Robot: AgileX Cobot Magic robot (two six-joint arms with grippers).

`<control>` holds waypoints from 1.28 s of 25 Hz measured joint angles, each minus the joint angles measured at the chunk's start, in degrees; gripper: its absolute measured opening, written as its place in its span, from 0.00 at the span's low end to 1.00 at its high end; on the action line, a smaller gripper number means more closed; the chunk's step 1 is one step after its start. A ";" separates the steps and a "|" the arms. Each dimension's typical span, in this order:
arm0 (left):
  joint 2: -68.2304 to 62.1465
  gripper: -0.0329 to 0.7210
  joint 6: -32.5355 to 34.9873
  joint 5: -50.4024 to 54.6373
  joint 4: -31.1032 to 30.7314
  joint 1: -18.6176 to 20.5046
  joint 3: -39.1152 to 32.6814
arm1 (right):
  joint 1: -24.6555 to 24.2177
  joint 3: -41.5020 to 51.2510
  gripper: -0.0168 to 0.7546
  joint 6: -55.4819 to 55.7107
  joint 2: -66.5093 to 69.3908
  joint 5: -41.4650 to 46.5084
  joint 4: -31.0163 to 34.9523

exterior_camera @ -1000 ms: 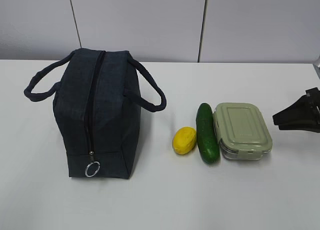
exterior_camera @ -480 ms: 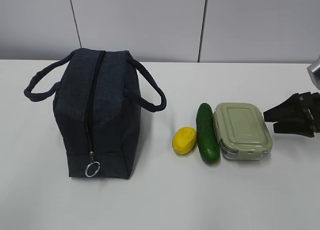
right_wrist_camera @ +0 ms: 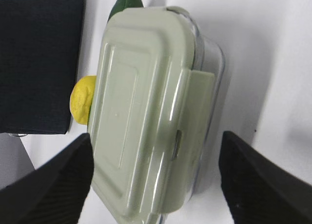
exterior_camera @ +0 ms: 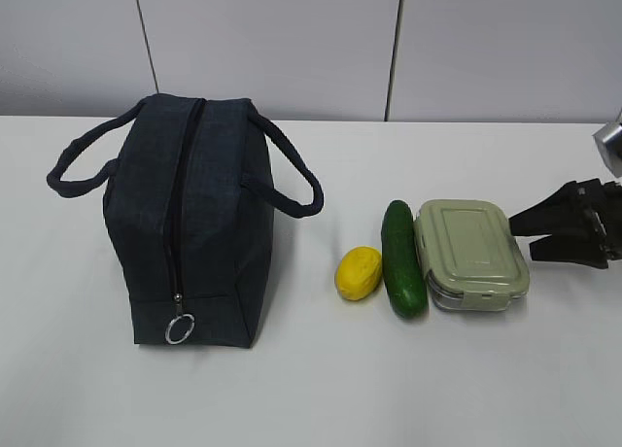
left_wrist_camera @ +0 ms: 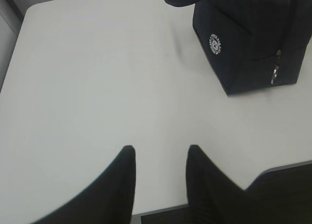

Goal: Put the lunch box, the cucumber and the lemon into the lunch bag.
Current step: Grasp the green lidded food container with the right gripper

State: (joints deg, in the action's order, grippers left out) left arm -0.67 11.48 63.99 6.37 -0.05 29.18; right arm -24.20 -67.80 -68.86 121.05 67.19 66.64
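The dark navy lunch bag [exterior_camera: 190,219] stands at the left, its top zipper closed and the ring pull [exterior_camera: 180,327] hanging at the near end. To its right lie, side by side, the yellow lemon [exterior_camera: 358,272], the green cucumber [exterior_camera: 402,259] and the lunch box [exterior_camera: 470,253] with its sage-green lid. My right gripper [exterior_camera: 521,237] hovers just right of the box, open wide. In the right wrist view the lunch box [right_wrist_camera: 146,102] lies between the spread fingers of the right gripper [right_wrist_camera: 155,139], untouched. My left gripper [left_wrist_camera: 161,148] is open over bare table, short of the bag [left_wrist_camera: 248,39].
The white table [exterior_camera: 321,389] runs back to a pale panelled wall [exterior_camera: 292,39]. The bag's two loop handles [exterior_camera: 292,175] stick out to either side. In the left wrist view the table's near edge [left_wrist_camera: 287,164] lies close to the left gripper.
My right gripper has come in from the right edge toward the lunch box and spread its jaws wide. The bag, lemon, cucumber and box have not moved.
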 joint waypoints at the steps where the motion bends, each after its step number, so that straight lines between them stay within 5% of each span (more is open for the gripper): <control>1: 0.00 0.36 0.00 0.00 0.00 0.00 0.00 | 0.00 -0.28 0.80 0.40 0.00 0.00 0.00; 27: 0.00 0.36 0.00 0.00 0.00 0.00 0.00 | 4.03 -4.64 0.80 1.00 8.76 1.50 1.09; 32: 0.00 0.36 0.00 0.00 0.00 0.00 0.00 | 4.26 -4.72 0.71 1.00 8.76 1.89 1.08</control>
State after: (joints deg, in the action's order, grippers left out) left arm -0.67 11.48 63.99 6.37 -0.05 29.18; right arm -19.94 -72.52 -67.86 129.80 69.09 67.72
